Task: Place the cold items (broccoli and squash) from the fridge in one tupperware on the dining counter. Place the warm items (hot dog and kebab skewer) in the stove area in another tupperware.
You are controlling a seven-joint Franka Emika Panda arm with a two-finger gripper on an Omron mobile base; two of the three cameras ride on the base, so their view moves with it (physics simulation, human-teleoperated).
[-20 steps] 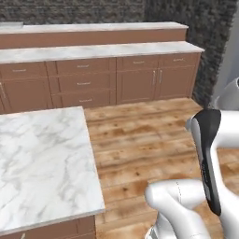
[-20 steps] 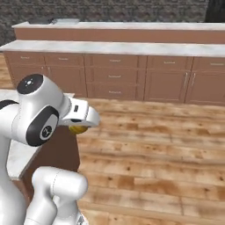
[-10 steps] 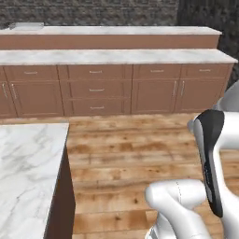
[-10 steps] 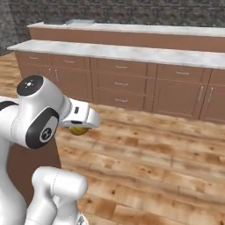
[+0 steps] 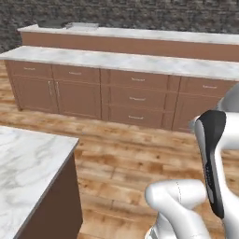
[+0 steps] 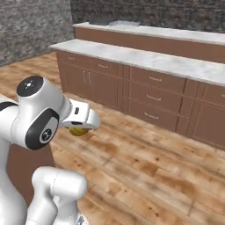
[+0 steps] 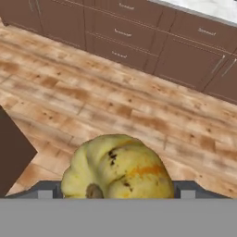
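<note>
Gripper (image 6: 80,130) is clamped on the squash (image 7: 118,167): hand view has the yellow-orange ball sitting right between the finger tips, stem end toward the camera, dark blemishes on the skin. In the right base view the squash (image 6: 79,131) shows as a yellow patch tucked under the white hand, carried in the air over the wood plank floor (image 6: 145,167), not touching any surface. Room: a run of brown base cabinets (image 5: 126,95) with drawers and doors lines the far side, capped by a pale marble worktop (image 5: 116,59). Behind it a higher brown ledge with its own light top (image 5: 140,33), something grey and flat near its left end, too blurred to identify. Dark grey stone wall (image 5: 140,14) above that. Near left in the left base view: corner of a white grey-veined marble slab (image 5: 28,172) on a plain brown base, corner pointing toward the cabinets, well apart from them with open floor between. Hand view catches the dark side of that base at its left edge. Floor is warm, knotty planks running parallel to the cabinet run.
</note>
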